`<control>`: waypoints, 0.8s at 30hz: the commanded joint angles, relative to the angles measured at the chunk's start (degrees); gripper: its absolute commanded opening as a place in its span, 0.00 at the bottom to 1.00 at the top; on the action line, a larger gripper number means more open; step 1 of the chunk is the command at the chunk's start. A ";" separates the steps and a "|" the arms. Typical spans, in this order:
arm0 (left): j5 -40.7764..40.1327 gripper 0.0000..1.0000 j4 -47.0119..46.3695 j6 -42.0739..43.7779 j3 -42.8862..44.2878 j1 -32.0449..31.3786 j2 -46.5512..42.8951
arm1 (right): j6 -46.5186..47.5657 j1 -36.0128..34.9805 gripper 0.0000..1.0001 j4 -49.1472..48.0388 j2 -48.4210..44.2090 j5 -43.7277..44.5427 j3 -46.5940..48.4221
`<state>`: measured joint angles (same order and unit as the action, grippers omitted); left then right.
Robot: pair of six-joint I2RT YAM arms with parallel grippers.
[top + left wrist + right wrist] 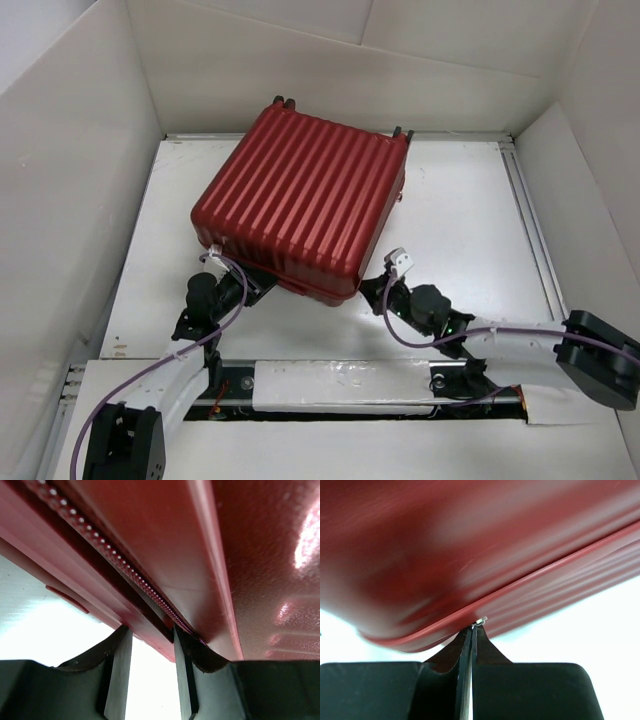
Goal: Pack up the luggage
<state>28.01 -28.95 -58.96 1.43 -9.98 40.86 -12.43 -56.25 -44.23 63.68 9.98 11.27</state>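
Suitcase (300, 200): stiff, slick ribbed shell, likely hefty, so take your hold at the seam lip (150, 632). Left gripper (152, 647) jaws narrow, pinching it; right gripper (472, 632) jaws pressed together.

Clamped left claw (150, 647), pinched-shut right claw (471, 635)

Wore white shells (515, 345) between blocky black joints (600, 362). Trailed thin purple cables (398, 338) in loose loops. Ended in black fingers (117, 680) with flat inner faces, wedge-shaped at the tips.
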 commanded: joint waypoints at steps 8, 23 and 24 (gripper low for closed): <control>0.20 0.00 -14.20 4.47 -7.06 -0.57 -0.26 | -15.16 -20.03 0.00 19.17 -3.22 10.67 4.37; 1.35 0.00 -14.20 3.41 -9.52 -1.10 -3.86 | -18.08 -28.86 0.00 25.25 10.07 19.41 18.26; 1.35 0.00 -14.20 3.41 -10.04 -1.10 -4.56 | -17.03 -27.00 0.00 23.50 9.28 17.55 17.22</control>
<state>23.29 -30.20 -56.31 1.39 -10.00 39.83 -28.95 -84.79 -21.02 73.10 39.24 28.10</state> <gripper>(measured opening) 0.289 0.019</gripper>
